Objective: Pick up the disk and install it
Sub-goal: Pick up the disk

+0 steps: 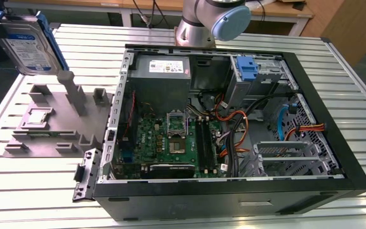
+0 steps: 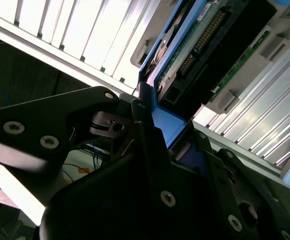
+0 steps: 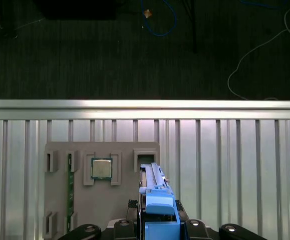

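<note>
- The gripper [image 3: 160, 229] is closed on the disk [image 1: 25, 45]. In both wrist views its black fingers [image 2: 144, 125] press the blue carrier [image 3: 160, 212] from either side.
- The disk hangs upright in the air with its labelled face toward the exterior view. It is at the exterior view's left of the computer case [image 1: 234, 194] and above the far end of the grey fixture plate [image 1: 53, 126], touching neither.
- In the second wrist view the green circuit board [image 2: 197, 42] on the disk's underside faces the camera.
- The fixture plate lies flat on the slatted metal desk [image 1: 36, 198], just beside the case.
- A processor chip [image 3: 101, 168] sits in one pocket of the plate, and a green memory module [image 3: 70, 182] stands in a slot near it.
- The case lies on its side, open. The motherboard [image 1: 170, 138], the power supply [image 1: 167, 71] and a bare blue bracket [image 1: 247, 67] at the drive bay are exposed.
</note>
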`<state>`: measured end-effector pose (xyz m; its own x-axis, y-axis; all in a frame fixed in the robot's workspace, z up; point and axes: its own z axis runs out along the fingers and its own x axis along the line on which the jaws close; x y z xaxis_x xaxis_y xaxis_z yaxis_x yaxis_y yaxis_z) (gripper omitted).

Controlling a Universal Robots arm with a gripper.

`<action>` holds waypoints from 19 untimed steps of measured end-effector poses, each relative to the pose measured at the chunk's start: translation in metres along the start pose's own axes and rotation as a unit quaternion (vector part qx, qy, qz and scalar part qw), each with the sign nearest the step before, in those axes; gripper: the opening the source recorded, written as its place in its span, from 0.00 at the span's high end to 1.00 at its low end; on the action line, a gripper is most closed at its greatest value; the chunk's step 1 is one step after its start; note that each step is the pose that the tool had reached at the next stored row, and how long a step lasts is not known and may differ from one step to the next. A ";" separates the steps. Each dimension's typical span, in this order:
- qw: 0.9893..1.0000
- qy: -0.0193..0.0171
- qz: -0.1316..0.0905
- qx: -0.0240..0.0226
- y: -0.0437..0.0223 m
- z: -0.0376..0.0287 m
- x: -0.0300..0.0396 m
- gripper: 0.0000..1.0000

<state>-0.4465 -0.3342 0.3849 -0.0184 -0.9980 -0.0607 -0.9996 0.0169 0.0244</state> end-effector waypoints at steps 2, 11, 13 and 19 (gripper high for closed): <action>1.000 0.000 0.000 0.000 0.0000 -0.0007 0.0000 0.63; 1.000 0.000 0.000 0.000 0.0001 -0.0036 -0.0002 0.63; 1.000 0.000 0.000 0.000 0.0001 -0.0040 -0.0003 0.63; 1.000 0.000 0.000 0.000 0.0001 -0.0052 -0.0003 0.63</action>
<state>-0.4465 -0.3342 0.3901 -0.0184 -0.9980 -0.0608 -0.9996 0.0169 0.0243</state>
